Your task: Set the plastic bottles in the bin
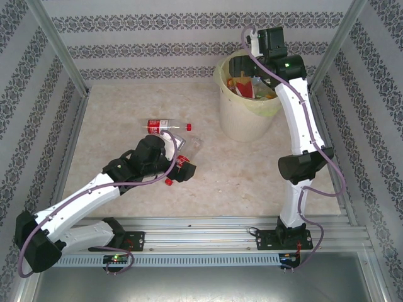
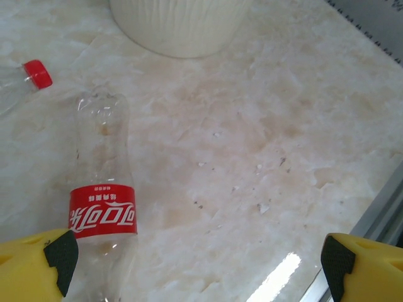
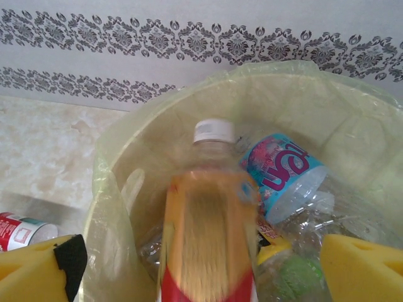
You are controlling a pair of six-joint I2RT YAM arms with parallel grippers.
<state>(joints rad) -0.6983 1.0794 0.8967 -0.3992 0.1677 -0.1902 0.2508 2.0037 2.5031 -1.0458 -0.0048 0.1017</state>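
My right gripper [image 1: 264, 44] hangs over the bin [image 1: 242, 123], a cream bucket lined with a pale yellow-green bag. In the right wrist view its jaws [image 3: 201, 270] stand open. An orange-tinted bottle with a white cap [image 3: 211, 207] is blurred between them, touching neither finger. Several bottles lie in the bin, one with a blue label [image 3: 283, 170]. My left gripper [image 1: 178, 165] is open well above the table. A clear red-labelled cola bottle [image 2: 102, 201] lies by its left finger [image 2: 38, 264], not between the jaws.
Another red-labelled bottle [image 1: 165, 125] lies on the table left of the bin; its red cap [image 2: 38, 73] is seen from the left wrist. Patterned walls enclose the table on three sides. A metal rail [image 1: 220, 229] runs along the near edge.
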